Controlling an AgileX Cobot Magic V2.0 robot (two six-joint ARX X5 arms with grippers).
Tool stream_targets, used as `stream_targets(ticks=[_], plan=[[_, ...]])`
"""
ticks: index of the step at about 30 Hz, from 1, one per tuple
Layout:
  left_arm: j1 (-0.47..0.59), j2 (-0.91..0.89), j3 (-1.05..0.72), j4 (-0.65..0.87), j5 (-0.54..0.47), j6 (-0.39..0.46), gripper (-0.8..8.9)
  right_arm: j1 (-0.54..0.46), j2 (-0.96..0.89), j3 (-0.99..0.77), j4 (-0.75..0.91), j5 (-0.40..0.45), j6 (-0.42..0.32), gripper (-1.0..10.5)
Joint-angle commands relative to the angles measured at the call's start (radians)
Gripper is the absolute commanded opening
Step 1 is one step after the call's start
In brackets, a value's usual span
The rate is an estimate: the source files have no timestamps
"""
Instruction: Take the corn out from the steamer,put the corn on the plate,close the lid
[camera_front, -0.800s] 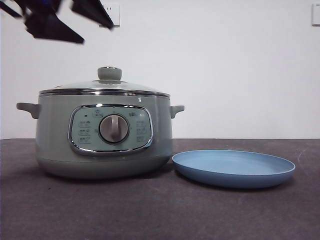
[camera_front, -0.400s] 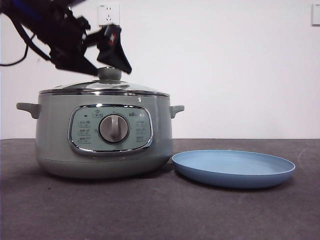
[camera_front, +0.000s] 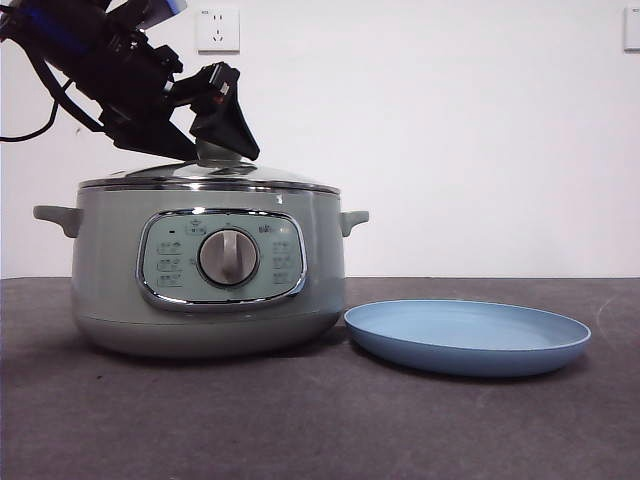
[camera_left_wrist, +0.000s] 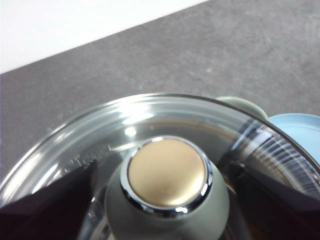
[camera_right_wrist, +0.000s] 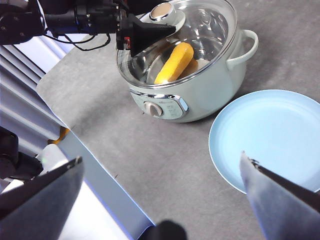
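Around the lid (camera_left_wrist: 150, 120) knob, left hand (camera_front: 205, 140) spread wide, gripping nothing (corn (camera_right_wrist: 174, 62) in plain view through the glass).

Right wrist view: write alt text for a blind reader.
The left gripper straddles the knob of the glass lid, which sits on the green steamer; the corn shows through the glass. A blue plate lies beside the steamer on the grey table.

Small icons and marks on the steamer (camera_front: 208, 275) panel (camera_front: 221, 257), too small to read.
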Motion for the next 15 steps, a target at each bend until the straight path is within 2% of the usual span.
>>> stream_targets(ticks=[1,7,10,15], plan=[[-0.007,0.007,0.003,-0.003,0.000,0.000,2.72,0.002,0.000,0.002,0.004,-0.002,-0.003,6.3],[-0.008,0.007,0.003,-0.002,0.002,-0.048,1.04,0.002,0.000,0.002,0.004,-0.002,-0.003,6.3],[-0.008,0.007,0.003,-0.002,0.002,-0.076,-0.16,0.002,0.000,0.002,0.004,-0.002,-0.003,6.3],[-0.008,0.006,0.003,0.003,0.008,-0.078,-0.08,0.002,0.000,0.002,0.004,-0.002,-0.003,6.3]])
